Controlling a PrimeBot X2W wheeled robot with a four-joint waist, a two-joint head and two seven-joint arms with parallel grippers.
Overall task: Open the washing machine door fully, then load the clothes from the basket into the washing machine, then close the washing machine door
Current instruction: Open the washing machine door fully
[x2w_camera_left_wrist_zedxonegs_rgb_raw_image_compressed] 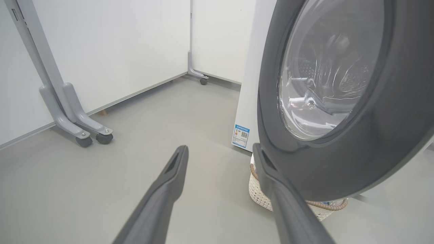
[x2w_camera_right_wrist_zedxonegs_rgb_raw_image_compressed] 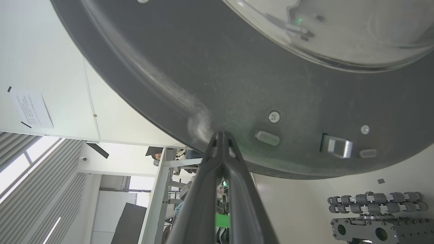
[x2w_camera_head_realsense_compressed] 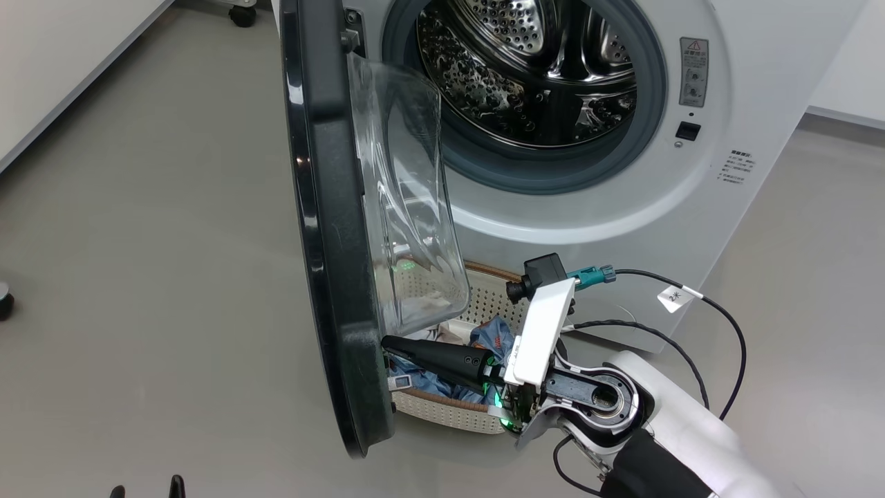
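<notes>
Far and right: washing machine (x2w_camera_head_realsense_compressed: 622, 207), white front, mouth uncovered, bare steel drum inside.

Left of that mouth: washing machine door (x2w_camera_head_realsense_compressed: 325, 242), hinged at its far end, swung out to about square with the machine's front. Seen edge-on from the head view, running from far to near, free edge pointing near, glass bowl bulging right.

On the floor, near the machine's front and partly under the bowl: basket (x2w_camera_head_realsense_compressed: 449, 411), loaded.

Inside it: clothes (x2w_camera_head_realsense_compressed: 494, 339), blue and white, bunched, untouched.

Right gripper (x2w_camera_head_realsense_compressed: 387, 344): pinched shut on nothing, long axis lying right to left over the basket, tips pressed to the inner face of the door's black rim low at its near end.

Left gripper (x2w_camera_left_wrist_zedxonegs_rgb_raw_image_compressed: 220, 149): spread wide, holding nothing, held out level well clear of the door, off to its left and nearer.

Step in hand, by judgement: first one, opening fully. Next: open the right gripper, then draw clear rightward and reach down for cloth.
</notes>
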